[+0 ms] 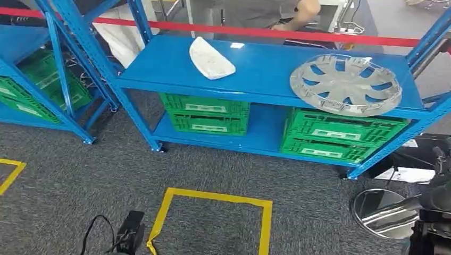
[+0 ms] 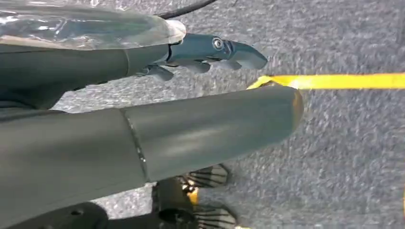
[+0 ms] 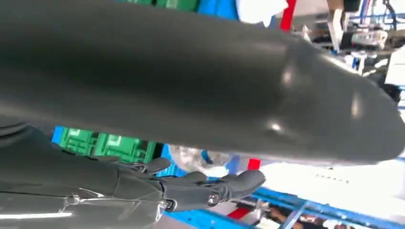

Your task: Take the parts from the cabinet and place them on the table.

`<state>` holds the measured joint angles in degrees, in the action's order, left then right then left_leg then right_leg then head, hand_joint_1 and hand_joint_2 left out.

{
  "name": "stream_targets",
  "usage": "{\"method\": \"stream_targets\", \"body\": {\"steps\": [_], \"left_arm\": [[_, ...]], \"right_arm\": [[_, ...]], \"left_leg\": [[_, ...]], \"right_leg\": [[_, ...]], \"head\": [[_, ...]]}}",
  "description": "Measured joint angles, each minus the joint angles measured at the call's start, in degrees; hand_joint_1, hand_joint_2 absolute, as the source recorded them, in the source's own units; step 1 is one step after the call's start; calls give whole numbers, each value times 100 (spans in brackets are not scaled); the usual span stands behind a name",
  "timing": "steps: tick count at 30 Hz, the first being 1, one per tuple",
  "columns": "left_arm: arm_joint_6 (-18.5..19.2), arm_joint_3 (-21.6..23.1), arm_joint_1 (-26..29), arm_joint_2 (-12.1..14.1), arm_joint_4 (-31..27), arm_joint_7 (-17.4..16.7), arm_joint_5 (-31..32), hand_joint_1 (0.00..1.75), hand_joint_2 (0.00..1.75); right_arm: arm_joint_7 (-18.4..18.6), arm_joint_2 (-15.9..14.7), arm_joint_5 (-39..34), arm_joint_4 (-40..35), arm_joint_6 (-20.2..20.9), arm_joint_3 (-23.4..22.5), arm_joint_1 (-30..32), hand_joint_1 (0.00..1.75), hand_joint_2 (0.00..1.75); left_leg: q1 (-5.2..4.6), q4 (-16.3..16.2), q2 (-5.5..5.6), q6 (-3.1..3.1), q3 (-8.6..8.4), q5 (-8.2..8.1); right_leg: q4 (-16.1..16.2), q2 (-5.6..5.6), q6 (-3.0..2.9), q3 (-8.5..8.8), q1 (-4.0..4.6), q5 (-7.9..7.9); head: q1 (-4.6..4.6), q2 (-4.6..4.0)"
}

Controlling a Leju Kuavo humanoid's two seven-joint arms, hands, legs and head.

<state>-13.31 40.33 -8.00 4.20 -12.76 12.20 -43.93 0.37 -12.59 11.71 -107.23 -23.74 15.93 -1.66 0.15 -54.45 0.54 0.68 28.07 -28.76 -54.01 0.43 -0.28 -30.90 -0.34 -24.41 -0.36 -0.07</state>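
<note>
Two parts lie on the top shelf of the blue cabinet (image 1: 266, 66), and neither is taken, so the task looks to be at its approach, before the first grasp. Going left to right along that shelf: a white part (image 1: 211, 58), a smooth, shallow, curved shell, rests left of the shelf's middle; a silver wheel cover (image 1: 345, 84), round and spoked with cut-out windows, lies near the shelf's right end, its edge reaching the front lip. Below the shelf sit green crates (image 1: 206, 113) of ribbed, slotted plastic. In front of the cabinet, yellow tape (image 1: 213, 199) marks a square on coarse grey carpet. A person stands behind the cabinet, past a red bar. The left hand (image 2: 210, 52) hangs over the carpet by the tape, fingers stretched out and holding nothing. The right hand (image 3: 200, 188) is raised toward the cabinet, fingers extended and likewise empty. The next move probably calls for stepping closer and reaching onto the shelf; the wheel cover's thin rim may need a careful pinch.
</note>
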Motion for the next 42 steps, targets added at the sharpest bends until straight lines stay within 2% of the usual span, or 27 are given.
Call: {"method": "stream_targets", "body": {"steps": [1,2,4,5,6,7,9,10,12,14,15,16,19,20,21,22,24,25,29,31,32,35,36,37,38,40,42], "left_arm": [[0,0,-8,-4,0,0,11,0,0],[0,2,-19,-7,0,0,13,0,0],[0,2,-18,-4,0,-4,13,0,0],[0,2,-13,-7,0,-4,13,0,0],[0,2,4,-4,0,-11,11,0,0],[0,2,15,11,0,-13,13,0,0],[0,2,7,26,0,-15,15,0,0],[0,4,10,20,0,-22,22,0,0],[2,7,-16,17,0,-39,39,0,0],[2,9,-16,13,0,-50,55,0,0],[2,11,-28,-2,-2,-59,55,0,0],[2,11,-29,-2,-2,-61,57,0,0],[2,13,-32,9,-2,-61,57,0,0],[2,13,-30,9,-2,-63,57,0,0],[0,15,-24,7,-2,-66,57,0,0],[0,15,-17,4,-2,-70,57,0,0],[2,15,-21,-4,-2,-77,57,0,0],[2,15,-4,-15,-2,-77,55,0,0],[0,22,-31,-33,-2,-81,55,0,0],[0,24,-44,-33,-2,-79,55,0,0],[0,26,-61,-31,-2,-79,55,0,0],[0,26,-55,-31,-2,-79,41,0,0],[-2,26,-44,-31,-2,-79,28,0,0],[-2,26,-20,-26,-2,-79,20,0,0],[-2,26,-11,-13,-2,-79,17,0,0],[-2,26,-14,4,-2,-79,15,0,0],[-2,26,-33,0,-2,-79,15,0,0]], "right_arm": [[5,0,18,-9,0,0,-19,0,0],[14,0,18,-11,-2,0,-43,0,0],[27,0,18,-11,-4,0,-39,0,0],[29,0,18,-9,-4,0,-37,0,0],[29,0,18,-9,-4,2,-37,0,0],[29,0,18,-9,-4,4,-36,0,0],[29,0,18,-11,-7,4,-38,0,0],[29,0,18,-9,-7,4,-37,0,0],[33,-2,20,-13,-17,0,-43,0,0],[33,-2,24,-13,-24,2,-37,0,0],[38,-7,24,-15,-26,0,-31,0,0],[38,-11,24,-15,-33,-11,-39,0,0],[40,-11,24,-6,-35,-17,-17,0,0],[40,-11,24,-2,-35,-17,3,0,0],[42,-11,24,0,-35,-20,14,0,0],[42,-11,24,0,-35,-22,16,0,0],[42,-11,24,-2,-35,-24,17,0,0],[40,-13,24,-2,-35,-24,16,0,0],[47,-24,24,-4,-33,-26,32,0,0],[44,-26,26,-13,-31,-28,31,0,0],[42,-26,26,-15,-31,-28,16,0,0],[53,-26,26,-11,-22,-24,22,0,0],[55,-26,26,-11,-22,-22,23,0,0],[57,-26,26,-9,-20,-20,29,0,0],[57,-26,24,-9,-17,-15,29,0,0],[57,-26,24,-9,-13,-15,28,0,0],[60,-31,24,-11,-13,-17,20,0,0]], "left_leg": [[0,-206,-12,-38,69,-62],[12,-613,-10,-66,300,-225],[40,-1637,-12,-126,958,-541],[56,-1924,-13,-146,1204,-543],[70,-1890,-14,-164,1289,-380],[82,-1597,-16,-176,1228,-98],[107,-513,-25,-197,843,604],[122,-178,-37,-201,731,689],[113,-127,-20,-90,667,548],[73,-137,-14,-5,653,485],[110,-110,-16,32,610,478],[108,-109,-14,67,571,446],[91,-109,-19,132,470,343],[84,-109,-17,133,426,305],[76,-109,-13,132,363,259],[71,-109,-6,129,287,209],[56,-104,6,114,102,98],[68,-80,8,97,70,51],[61,-3,6,-4,40,26],[55,-88,-12,-77,-12,-40],[51,-411,-15,-91,153,-169],[63,-1843,-16,-134,1070,-617],[65,-2007,-17,-142,1256,-565],[72,-1853,-17,-145,1271,-341],[78,-1455,-18,-142,1154,-30],[78,-316,-29,-121,712,612],[74,-92,-23,-52,616,574]], "right_leg": [[59,2,-16,81,7,-8],[77,-16,-46,118,6,-25],[75,-26,-73,165,5,-89],[72,-23,-76,193,4,-124],[70,-10,-69,238,0,-165],[67,8,-53,294,-8,-210],[46,13,3,440,-34,-330],[38,8,46,378,-18,-383],[25,18,90,412,31,-490],[57,18,148,459,19,-536],[28,14,182,487,-1,-571],[-159,-1,208,441,-6,-637],[-1616,-10,268,-417,-21,-1184],[-1957,-11,274,-668,-21,-1226],[-2020,-11,265,-796,-20,-1112],[-1802,-10,243,-774,-18,-860],[-762,-9,154,-440,0,-105],[-276,-11,93,-318,38,155],[-165,0,44,-212,98,44],[1,6,16,-34,19,45],[29,-11,-23,13,15,23],[31,-28,-75,83,16,-60],[31,-22,-77,119,15,-93],[31,-3,-72,170,14,-128],[30,10,-60,227,13,-170],[24,13,-3,338,9,-273],[-2,26,47,342,61,-381]], "head": [[-25,0],[-36,0],[-49,0],[-49,0],[-49,0],[-54,0],[-67,0],[-74,0],[-52,0],[-39,0],[-45,0],[-19,0],[-6,0],[-8,0],[-6,0],[-6,0],[-4,0],[3,0],[23,0],[10,-2],[-10,0],[-23,0],[-28,0],[-34,0],[-41,0],[-47,0],[-41,0]]}}
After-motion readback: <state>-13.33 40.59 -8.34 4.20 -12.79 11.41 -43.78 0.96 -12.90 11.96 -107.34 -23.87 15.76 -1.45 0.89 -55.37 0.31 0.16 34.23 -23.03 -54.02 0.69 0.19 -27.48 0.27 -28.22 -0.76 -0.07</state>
